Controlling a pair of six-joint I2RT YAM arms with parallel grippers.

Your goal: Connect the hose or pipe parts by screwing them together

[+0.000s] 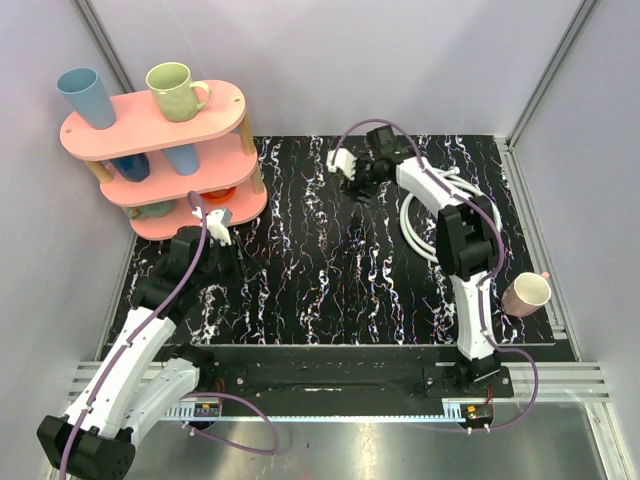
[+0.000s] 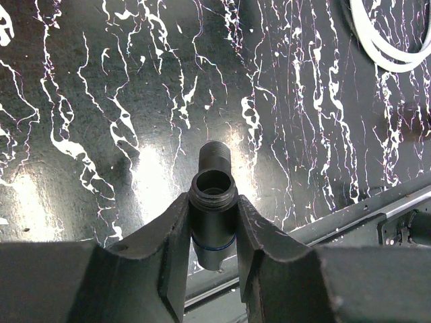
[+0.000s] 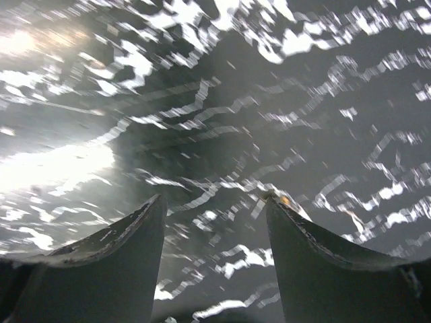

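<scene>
The left gripper (image 2: 213,205) is clamped on a dark threaded fitting (image 2: 214,176) over the worktop (image 2: 101,101). The right gripper (image 3: 215,202) stands wide with nothing between its jaws. It is near the coiled white hose (image 1: 418,228) on the worktop's right side.

Overhead looks down; wrist views hug the same table (image 1: 300,270), right perhaps closer.

I see open black marbled tabletop (image 1: 300,270) across the middle of the top view, from the centre down to the near edge, with room for either arm. At upper left, the pink three-tier shelf (image 1: 225,105) loaded with cups (image 1: 178,90) blocks that corner, and the left gripper (image 2: 213,200) sits just beside its bottom tier. At right, the coiled white hose (image 1: 412,228) and the pink mug (image 1: 527,293) by the edge narrow the way.
</scene>
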